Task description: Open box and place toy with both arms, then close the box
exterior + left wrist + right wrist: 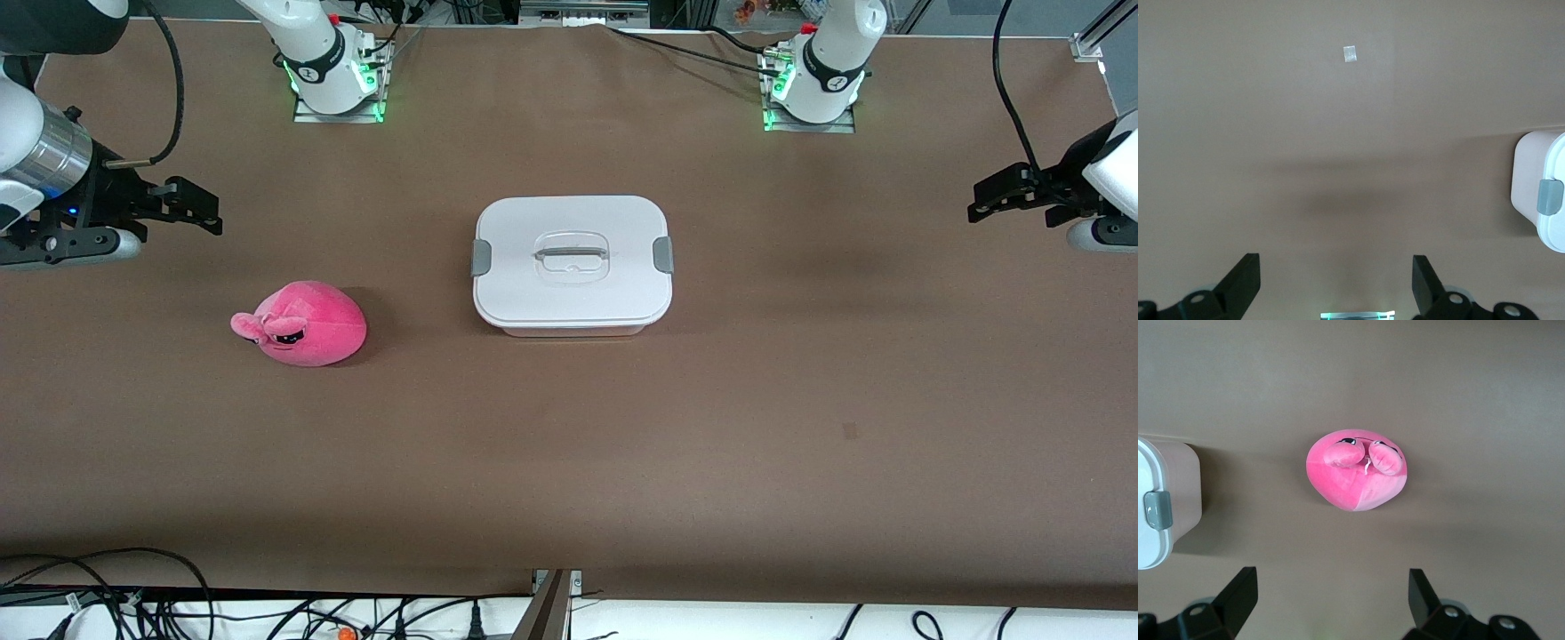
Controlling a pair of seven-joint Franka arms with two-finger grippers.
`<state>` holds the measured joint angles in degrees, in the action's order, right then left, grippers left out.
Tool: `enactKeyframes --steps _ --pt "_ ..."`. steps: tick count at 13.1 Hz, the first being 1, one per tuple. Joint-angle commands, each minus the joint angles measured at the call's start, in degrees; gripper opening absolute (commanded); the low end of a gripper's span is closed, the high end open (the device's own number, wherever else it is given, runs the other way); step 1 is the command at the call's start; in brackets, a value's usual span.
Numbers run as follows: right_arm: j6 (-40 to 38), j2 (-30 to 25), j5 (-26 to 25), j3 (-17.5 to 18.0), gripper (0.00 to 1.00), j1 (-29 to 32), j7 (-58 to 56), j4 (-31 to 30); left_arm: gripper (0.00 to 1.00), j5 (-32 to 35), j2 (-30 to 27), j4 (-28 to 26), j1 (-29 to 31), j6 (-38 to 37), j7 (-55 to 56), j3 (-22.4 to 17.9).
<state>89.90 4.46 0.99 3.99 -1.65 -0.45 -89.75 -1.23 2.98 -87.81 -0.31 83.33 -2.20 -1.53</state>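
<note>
Brown surface (800, 400) is carrying the closed box (573, 263) centrally and the toy (307, 324) toward the right arm's edge, while left end effector (1005, 197) and right end effector (191, 206) are hovering released at its ends, so unclipping both grey clips (662, 255) evenly looks wisest.

High front view, two downward wrist views

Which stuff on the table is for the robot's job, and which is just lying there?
For the job:
- box, lid on, clips shut
- pink plush toy, beside the box toward the right arm's end
- left gripper and right gripper, both open, waiting

Just lying there:
- small pale scrap on the table
</note>
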Motion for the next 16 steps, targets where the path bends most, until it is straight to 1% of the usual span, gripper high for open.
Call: enactKeyframes --steps 1,6,8,10,12,14,16 --pt "0.8 -1.0 -0.4 0.9 1.00 1.0 -0.5 -0.9 1.00 0.2 0.1 0.4 -0.3 0.2 0.7 0.0" --pt "0.5 -1.3 -0.1 0.8 1.00 1.0 -0.5 -0.9 1.00 -0.6 1.1 0.7 -0.7 0.1 0.8 0.6" --pt "0.3 -1.6 -0.1 0.9 1.00 1.0 -0.5 -0.9 1.00 -0.6 1.2 0.7 -1.2 0.1 1.2 4.2" --pt "0.4 -1.5 -0.1 0.9 1.00 1.0 -0.5 -0.7 1.00 -0.9 3.8 0.6 -2.0 0.4 1.1 8.0" --pt "0.3 -1.5 -0.1 0.9 1.00 1.0 -0.5 -0.8 1.00 -1.2 6.1 0.6 -2.6 1.0 1.1 14.0" --pt "0.1 -1.5 -0.1 0.9 1.00 1.0 -0.5 -0.9 1.00 -1.1 8.1 0.4 -2.7 3.6 0.5 20.3" --pt "0.2 -1.5 -0.1 0.9 1.00 1.0 -0.5 -0.9 1.00 -1.1 11.1 0.0 -4.4 6.4 0.4 24.6"
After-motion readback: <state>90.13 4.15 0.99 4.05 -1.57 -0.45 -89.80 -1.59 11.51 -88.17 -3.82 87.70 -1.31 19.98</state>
